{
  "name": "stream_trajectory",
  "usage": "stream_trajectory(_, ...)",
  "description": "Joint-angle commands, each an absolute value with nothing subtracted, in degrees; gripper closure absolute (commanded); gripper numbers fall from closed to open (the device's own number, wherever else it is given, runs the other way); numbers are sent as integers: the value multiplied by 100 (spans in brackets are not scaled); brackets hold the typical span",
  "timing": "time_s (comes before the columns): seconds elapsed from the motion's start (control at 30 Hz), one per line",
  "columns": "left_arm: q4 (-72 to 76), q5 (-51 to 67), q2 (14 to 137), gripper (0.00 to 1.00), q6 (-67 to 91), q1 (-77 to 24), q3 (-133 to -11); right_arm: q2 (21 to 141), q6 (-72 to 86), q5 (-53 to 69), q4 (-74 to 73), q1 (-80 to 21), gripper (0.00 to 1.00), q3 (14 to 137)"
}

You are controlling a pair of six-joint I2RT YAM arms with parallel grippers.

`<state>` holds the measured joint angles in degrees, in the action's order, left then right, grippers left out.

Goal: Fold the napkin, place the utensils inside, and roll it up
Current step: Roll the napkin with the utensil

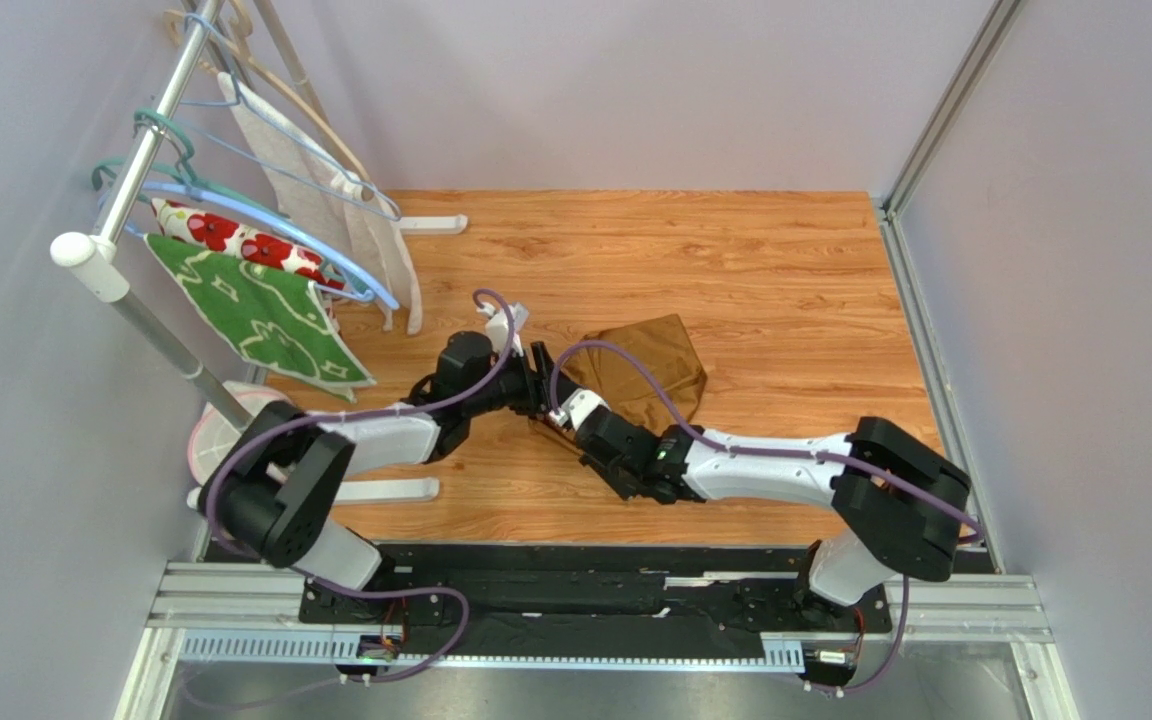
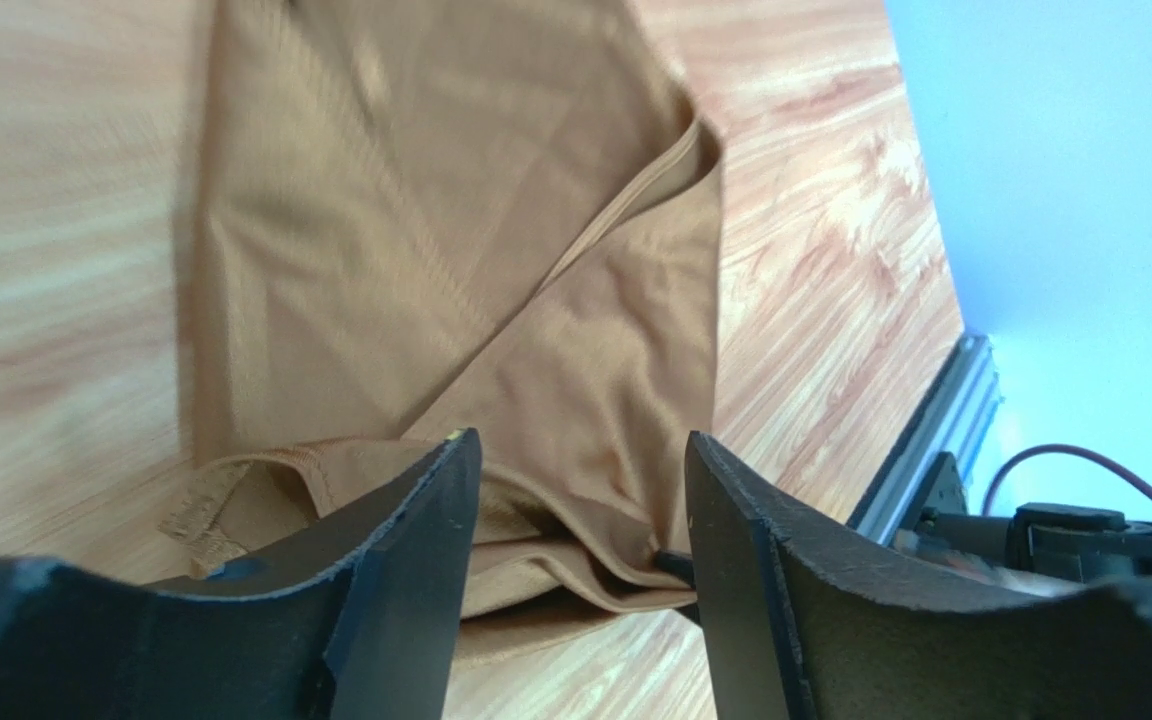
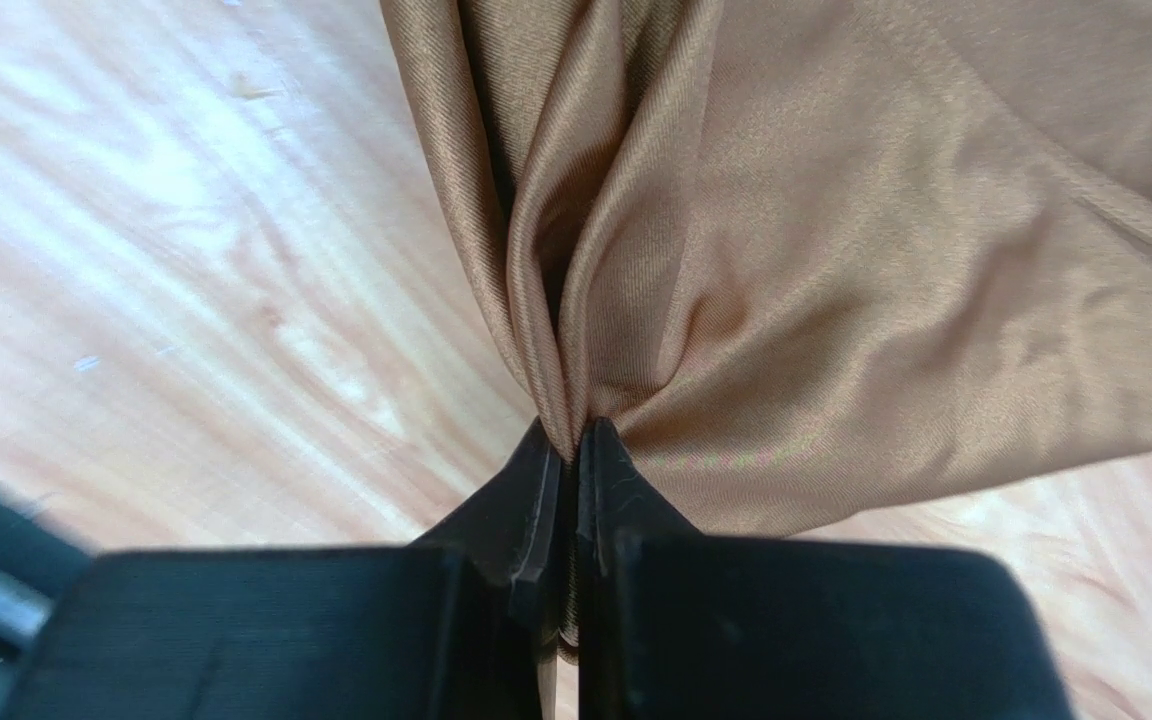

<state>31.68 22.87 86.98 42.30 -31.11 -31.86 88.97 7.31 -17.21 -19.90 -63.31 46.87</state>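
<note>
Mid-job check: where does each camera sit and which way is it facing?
Top external: above and behind the bases, looking down on the table; both arms show, reaching to the napkin.
Left wrist: on the left arm, looking past the open left gripper at the napkin.
Right wrist: on the right arm, looking along the right gripper, shut on the napkin.
Shared: all views show the napkin.

A wood-grain tabletop [image 1: 778,255] sits boxed in by plain pale lilac-grey walls [image 1: 612,90] under even light, with a white clothes rack [image 1: 123,188] at the left carrying hangers [image 1: 369,278], a green leaf-patterned cloth [image 1: 259,315] and a white cloth with red flowers [image 1: 229,237], and an aluminium rail [image 1: 958,608] along the near edge.
</note>
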Motion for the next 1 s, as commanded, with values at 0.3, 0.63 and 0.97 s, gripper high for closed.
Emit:
stream_trajectory(0.3,1423,1275,6680,37,2874,-3094,-2620,8841,931,2634,-1679,-4712,100,4526)
stream_trajectory(0.63,1644,1196,5845,37,2830,-3094,-1881,9790,1274,4104,-1450,-3499,100,4675)
stream_trajectory(0.97,2241,2047,6423,42,3137,-3111,-1942,10459,1608,4315,-1441,-2945,100,4825)
